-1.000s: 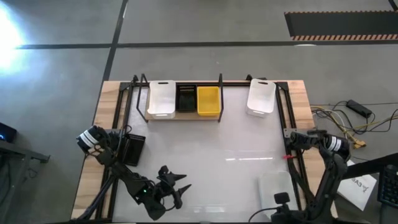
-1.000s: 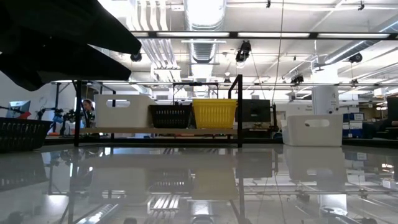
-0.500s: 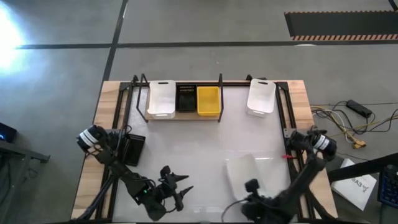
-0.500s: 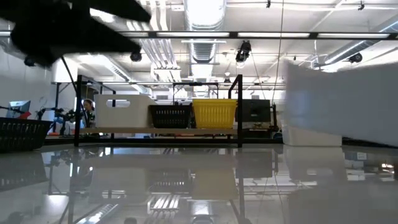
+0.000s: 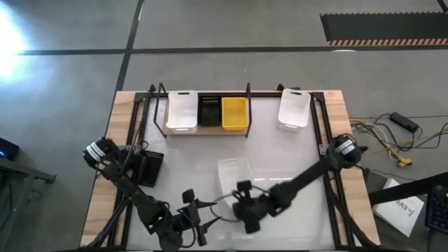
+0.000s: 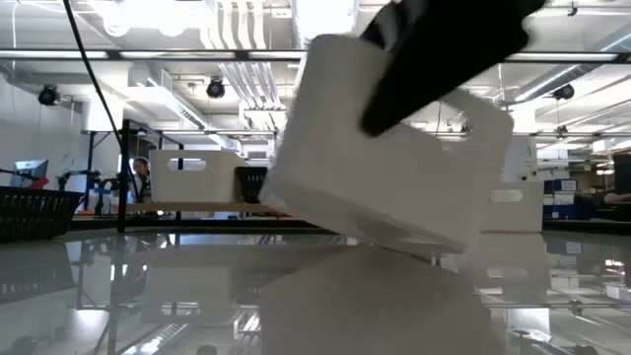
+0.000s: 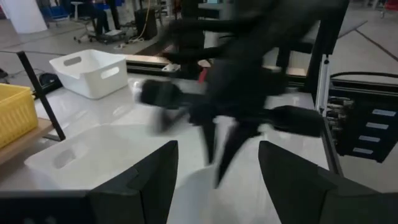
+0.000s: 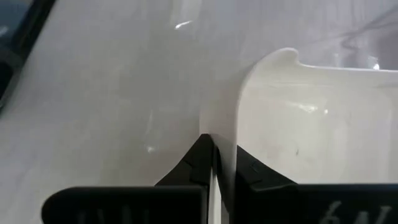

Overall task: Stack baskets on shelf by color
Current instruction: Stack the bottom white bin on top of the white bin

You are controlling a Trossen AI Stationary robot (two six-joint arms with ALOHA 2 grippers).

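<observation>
The right gripper [image 5: 243, 201] pinches the wall of a white rectangular plastic basket [image 5: 234, 176], tilted above the glossy white table's [image 5: 280, 147] middle. The left gripper [image 5: 203, 213] waits nearby, fingers spread.

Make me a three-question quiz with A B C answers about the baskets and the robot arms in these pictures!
1. Where is the yellow basket?
A. on the shelf
B. on the floor
C. in a gripper

2. How many white baskets are there?
A. one
B. three
C. five

3. What is the right gripper doing?
A. hanging open
B. pinching a white basket's wall
C. holding a cup

Answers: 1 A, it sits beside the black basket. 2 B, one on the shelf, one at the table's far right, one held. 3 B, the right wrist view shows fingers clamping the wall.
</observation>
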